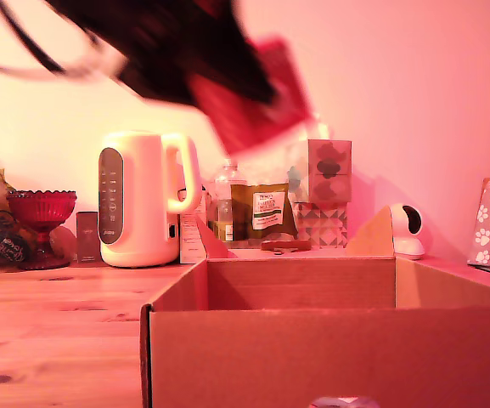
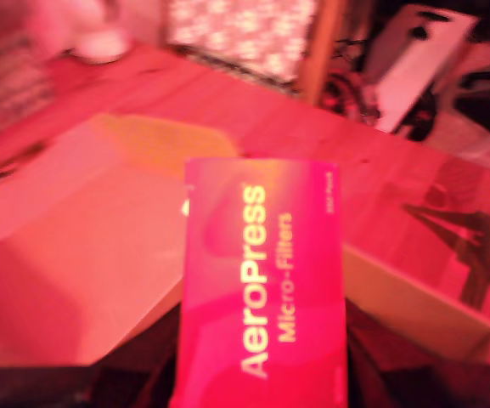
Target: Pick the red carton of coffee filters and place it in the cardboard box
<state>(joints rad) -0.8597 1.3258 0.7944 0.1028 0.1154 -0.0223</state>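
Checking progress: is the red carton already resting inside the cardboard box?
No, the red carton is held in the air above the cardboard box, tilted and blurred.

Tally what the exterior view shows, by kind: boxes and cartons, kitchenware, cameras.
Boxes and cartons: at least 5 (red carton of coffee filters, cardboard box, patterned tissue cube, small dark box, carton behind the kettle)
Kitchenware: 2 (kettle, red glass goblet)
Cameras: 1 (white camera)
Total: at least 8

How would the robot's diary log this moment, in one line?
phase: carrying | gripper: holding red AeroPress filter carton | position: in air above open cardboard box | released: no
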